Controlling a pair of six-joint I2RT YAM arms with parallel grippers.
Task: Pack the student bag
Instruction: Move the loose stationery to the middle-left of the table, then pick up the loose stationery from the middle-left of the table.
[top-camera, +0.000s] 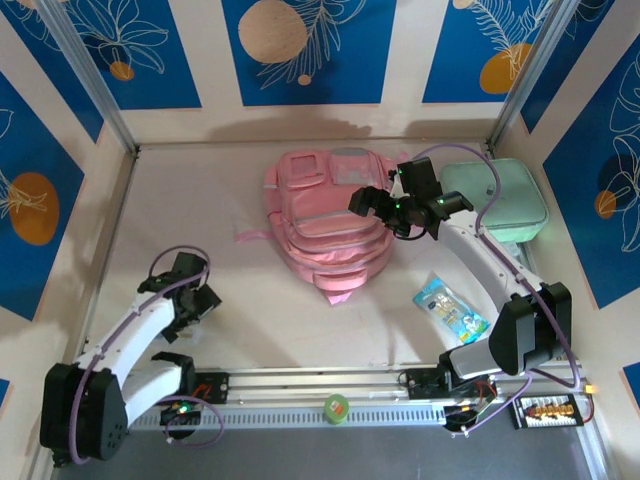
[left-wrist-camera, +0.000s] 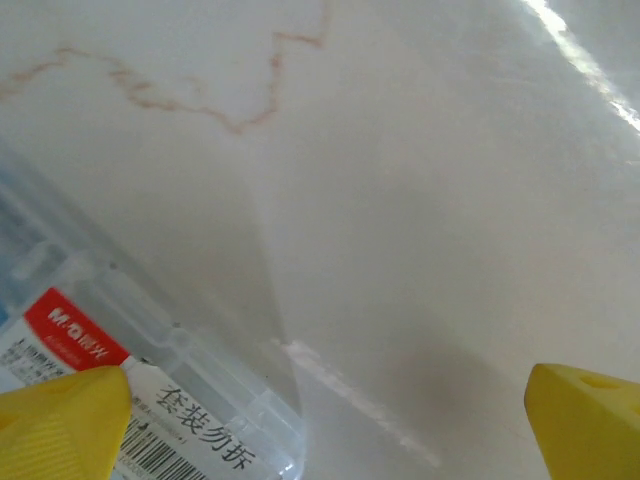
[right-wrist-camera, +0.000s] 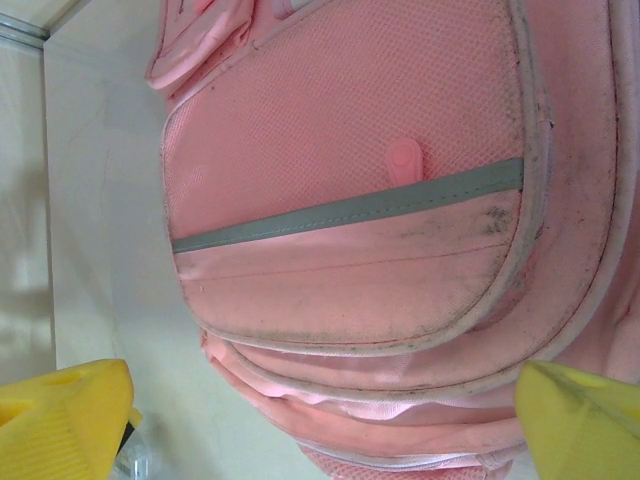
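By our judgement, packing had hardly begun. The bag (top-camera: 330, 225) lay flat in the middle of the table (top-camera: 190, 200), toward the far side, with its front pockets up. We saw no zip open and nothing going in. Three things lay outside it. A mint case (top-camera: 498, 200) sat near its right side, and a blue packet (top-camera: 450, 307) lay on the table closer to our right arm. A clear pack (left-wrist-camera: 150, 400) with a red label and a barcode lay under our left wrist camera.

Our right gripper (top-camera: 372, 205) hung over the bag's right edge, jaws wide apart and holding nothing. In its wrist view the yellow fingertips (right-wrist-camera: 65, 415) stood at the two lower corners, with the grey-striped pocket (right-wrist-camera: 350, 230) between them. We could not tell whether they touched the fabric.

Our left gripper (top-camera: 195, 298) was low at the left of the table, well apart from the bag, jaws likewise apart and empty. One fingertip sat at the edge of the clear pack and the other far across bare table, so the pack was not between them.

Nearly everything remained, as we judged it: open a compartment, hold it open, carry each item in, then close the zip.
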